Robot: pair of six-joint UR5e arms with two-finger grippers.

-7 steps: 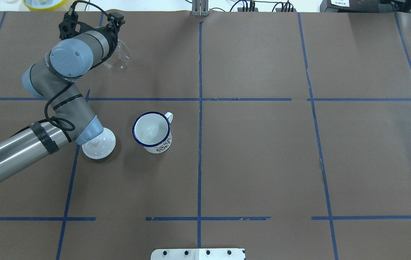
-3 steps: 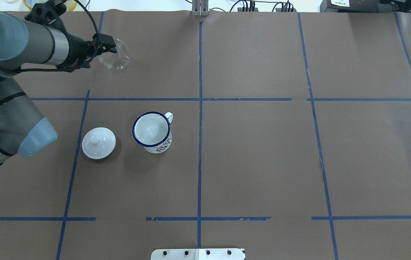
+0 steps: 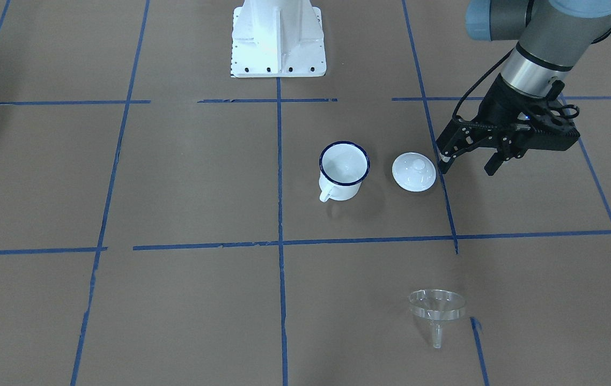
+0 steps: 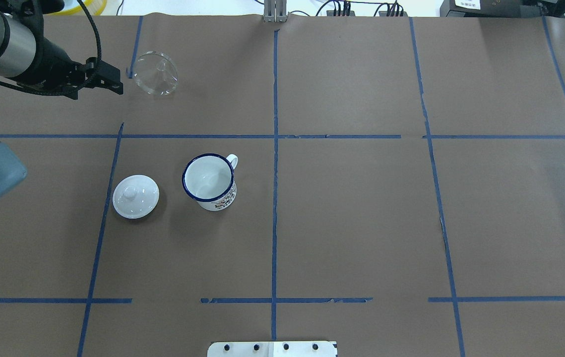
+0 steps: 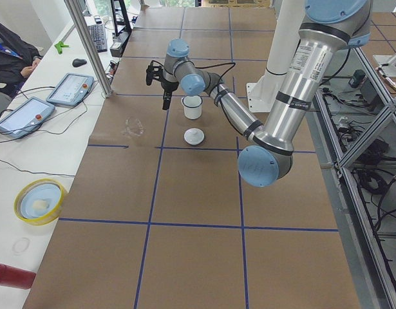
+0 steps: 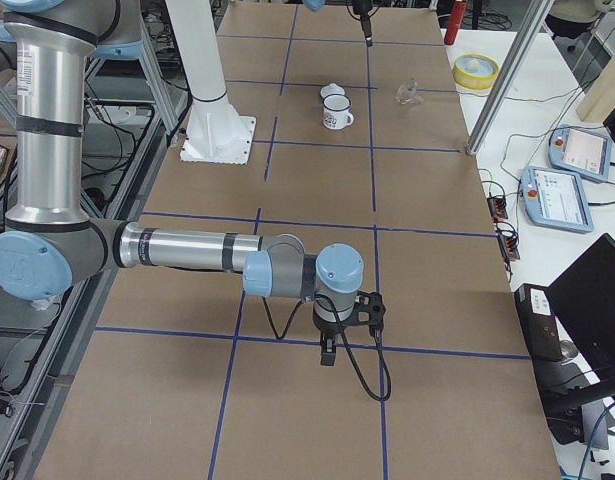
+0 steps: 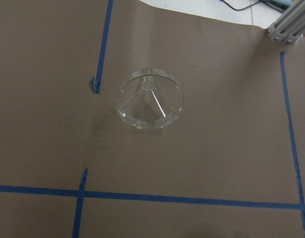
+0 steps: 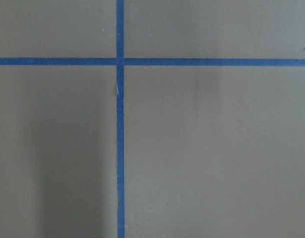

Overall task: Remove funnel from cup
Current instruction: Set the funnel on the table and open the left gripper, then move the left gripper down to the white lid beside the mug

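The clear funnel (image 4: 156, 75) lies tipped on the brown paper at the far left, outside the cup, with its spout pointing away from me; it also shows in the front view (image 3: 436, 306) and the left wrist view (image 7: 150, 99). The white cup (image 4: 209, 181) with its dark blue rim stands upright and empty near the middle (image 3: 343, 168). My left gripper (image 4: 116, 82) is open and empty, a short way left of the funnel and apart from it (image 3: 466, 169). My right gripper (image 6: 328, 352) shows only in the right side view; it is open.
A white round lid (image 4: 135, 196) with a knob lies left of the cup (image 3: 414, 171). The white robot base plate (image 3: 278, 40) is at my edge of the table. A yellow bowl (image 5: 39, 201) and tablets sit beyond the far edge.
My left gripper has drawn back to the left, away from the funnel, which stays lying on the paper. The arm's elbow has swung off the lid. Cup and lid have not moved.
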